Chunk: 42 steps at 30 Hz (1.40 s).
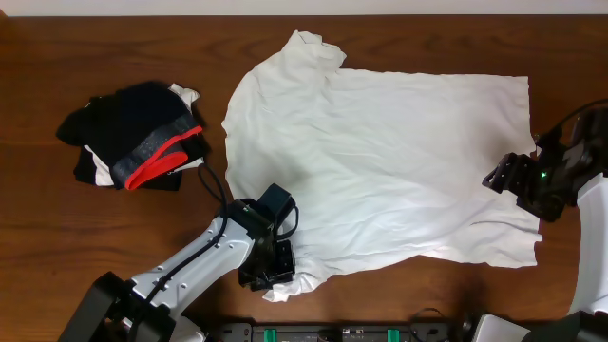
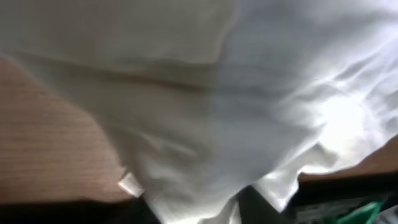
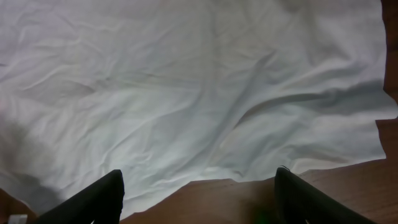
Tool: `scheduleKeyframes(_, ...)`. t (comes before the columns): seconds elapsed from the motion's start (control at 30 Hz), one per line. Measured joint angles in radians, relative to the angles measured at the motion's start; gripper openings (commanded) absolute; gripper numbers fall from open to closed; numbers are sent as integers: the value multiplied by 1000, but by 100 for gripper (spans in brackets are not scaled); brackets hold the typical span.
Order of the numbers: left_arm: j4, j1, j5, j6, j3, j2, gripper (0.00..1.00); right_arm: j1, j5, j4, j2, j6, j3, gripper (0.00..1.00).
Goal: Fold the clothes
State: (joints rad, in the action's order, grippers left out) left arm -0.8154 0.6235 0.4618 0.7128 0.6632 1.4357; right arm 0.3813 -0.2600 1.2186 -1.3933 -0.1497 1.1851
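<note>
The clothes are a white T-shirt (image 1: 380,161) spread flat across the middle of the table, sleeves toward the left and hem at the right. My left gripper (image 1: 271,264) sits on the near sleeve at the shirt's lower left corner. In the left wrist view, blurred white cloth (image 2: 217,93) fills the frame and bunches down between the dark fingers (image 2: 264,208), as the gripper (image 2: 205,214) closes on it. My right gripper (image 1: 503,176) hovers at the hem. The right wrist view shows the gripper (image 3: 199,199) open over the shirt's edge (image 3: 186,93).
A pile of black garments with a grey-and-red band (image 1: 142,142) lies at the left of the brown wooden table (image 1: 95,237). A black rail with green parts (image 1: 342,332) runs along the near edge. A small white tag (image 2: 130,185) lies by the sleeve.
</note>
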Motion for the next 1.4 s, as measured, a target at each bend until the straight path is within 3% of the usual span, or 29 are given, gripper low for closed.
scheduleKeyframes(0.23, -142, -105, 25, -42, 82, -30, 7, 0, 11, -3, 0, 0, 0, 75)
scheduleKeyframes(0.4, -81, -262, -21, -117, 176, -101, 22, 0, 16, -14, 0, 0, -1, 76)
scheduleKeyframes(0.7, 21, -417, -181, -206, 183, -70, 23, 0, 37, -18, 0, -6, -1, 78)
scheduleKeyframes(0.87, -50, -463, -126, -245, 183, -68, 36, 0, 51, 9, 0, -19, -9, 81)
scheduleKeyframes(1.13, -271, -343, -19, -368, 182, -68, 43, 0, 59, -68, 0, -49, -163, 81)
scheduleKeyframes(1.4, -148, -142, -124, -396, 90, -67, 54, 0, 60, -112, -1, -56, -200, 81)
